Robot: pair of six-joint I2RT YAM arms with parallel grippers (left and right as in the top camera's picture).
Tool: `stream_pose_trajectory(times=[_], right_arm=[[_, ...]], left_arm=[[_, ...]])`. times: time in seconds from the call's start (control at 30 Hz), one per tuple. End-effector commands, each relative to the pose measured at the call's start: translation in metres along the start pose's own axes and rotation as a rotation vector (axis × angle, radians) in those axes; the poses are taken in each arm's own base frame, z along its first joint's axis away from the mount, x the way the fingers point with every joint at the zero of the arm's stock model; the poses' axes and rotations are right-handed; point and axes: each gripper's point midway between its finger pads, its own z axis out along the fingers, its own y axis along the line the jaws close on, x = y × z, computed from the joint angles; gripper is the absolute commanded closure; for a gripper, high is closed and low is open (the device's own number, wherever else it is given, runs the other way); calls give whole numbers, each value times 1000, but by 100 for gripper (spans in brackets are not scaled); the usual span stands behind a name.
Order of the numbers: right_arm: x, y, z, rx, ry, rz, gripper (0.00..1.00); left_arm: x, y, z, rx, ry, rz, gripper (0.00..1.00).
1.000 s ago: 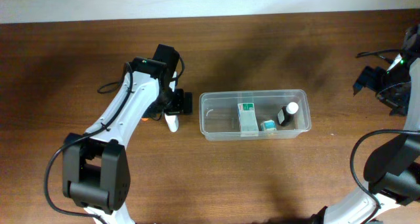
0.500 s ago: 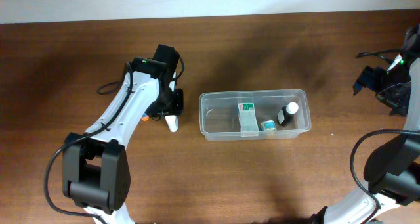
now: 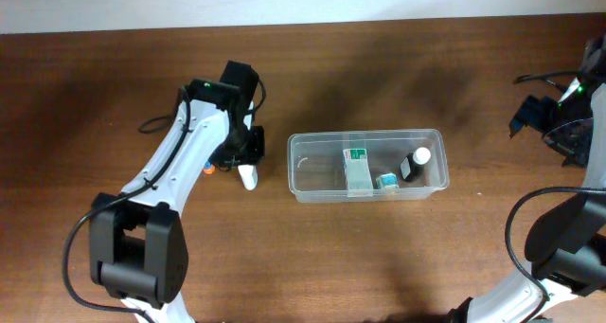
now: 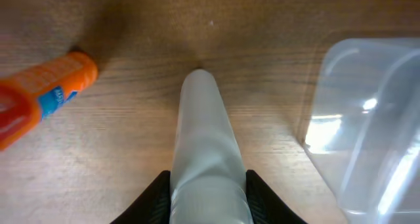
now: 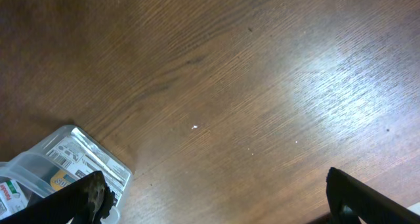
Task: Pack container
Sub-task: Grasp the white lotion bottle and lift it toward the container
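Note:
The container is a clear rectangular tub at the table's middle. It holds a green-and-white box, a small teal-labelled bottle and a dark bottle with a white cap. Just left of the tub my left gripper is shut on a white tube that is upright, its tip pointing down. The tub's corner shows to the right of the tube. Far right, my right gripper stands open over bare wood, nothing between its fingers.
An orange tube stands on the table to the left of the white tube, partly under the left arm in the overhead view. A corner of the tub shows in the right wrist view. A cable lies at the far right.
My left gripper's jaws have closed from wide open onto the white tube. The right arm has not moved.

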Motion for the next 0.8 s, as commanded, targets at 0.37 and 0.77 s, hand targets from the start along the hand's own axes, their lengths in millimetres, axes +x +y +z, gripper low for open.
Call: stream_pose_trajectory(times=[0.37, 0.77], right_arm=[[0, -1, 0, 1, -2, 3, 2], [0, -1, 0, 1, -2, 3, 2]], left_arm=[[-39, -95, -149, 226, -315, 215, 67], [-11, -169, -99, 142, -249, 406, 66]])
